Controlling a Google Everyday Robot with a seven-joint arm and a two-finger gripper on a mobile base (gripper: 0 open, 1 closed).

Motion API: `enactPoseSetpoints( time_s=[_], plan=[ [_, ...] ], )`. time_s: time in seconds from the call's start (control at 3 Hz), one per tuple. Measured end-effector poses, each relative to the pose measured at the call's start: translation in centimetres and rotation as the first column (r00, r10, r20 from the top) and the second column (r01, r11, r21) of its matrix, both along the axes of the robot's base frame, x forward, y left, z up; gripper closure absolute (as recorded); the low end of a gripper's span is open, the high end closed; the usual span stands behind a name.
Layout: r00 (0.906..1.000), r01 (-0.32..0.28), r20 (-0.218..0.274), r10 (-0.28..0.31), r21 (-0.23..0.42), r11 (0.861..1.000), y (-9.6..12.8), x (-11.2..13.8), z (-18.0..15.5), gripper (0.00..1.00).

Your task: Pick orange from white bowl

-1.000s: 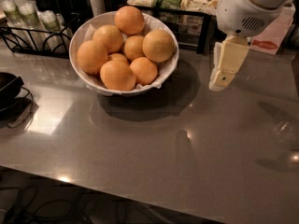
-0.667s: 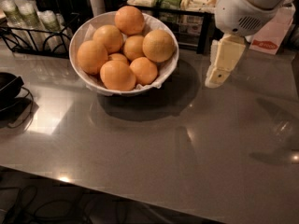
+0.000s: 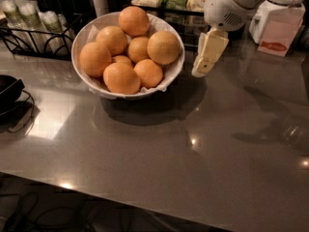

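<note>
The white bowl (image 3: 94,89), lined with crinkled white paper, stands on the grey counter at the upper left and holds several oranges. The large, paler orange (image 3: 164,47) lies at the bowl's right side against the rim. My gripper (image 3: 203,66) hangs from the white arm just right of the bowl, well above the counter and higher than the bowl's rim. It is empty and touches neither the bowl nor any orange.
Black wire racks (image 3: 29,37) with cups stand behind the bowl at the left. A black object (image 3: 7,93) lies at the left edge. A white appliance with a pink card (image 3: 279,30) stands at the back right. Packets (image 3: 169,1) lie behind the bowl.
My gripper has moved left toward the bowl's right rim. The bowl and oranges have not moved.
</note>
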State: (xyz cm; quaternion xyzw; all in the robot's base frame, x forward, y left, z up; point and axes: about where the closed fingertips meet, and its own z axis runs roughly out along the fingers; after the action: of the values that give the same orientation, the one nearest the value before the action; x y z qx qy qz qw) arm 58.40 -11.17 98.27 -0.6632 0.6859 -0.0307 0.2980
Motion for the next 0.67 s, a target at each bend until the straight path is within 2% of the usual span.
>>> enactPoseSetpoints(
  time_s=[0.33,0.67],
  plan=[
    [1.0000,0.000,0.009,0.000,0.009,1.000,0.2,0.5,-0.2,0.00],
    [0.9993,0.021,0.030,-0.023,0.074,0.997,0.5,2.5,-0.5,0.00]
  ],
)
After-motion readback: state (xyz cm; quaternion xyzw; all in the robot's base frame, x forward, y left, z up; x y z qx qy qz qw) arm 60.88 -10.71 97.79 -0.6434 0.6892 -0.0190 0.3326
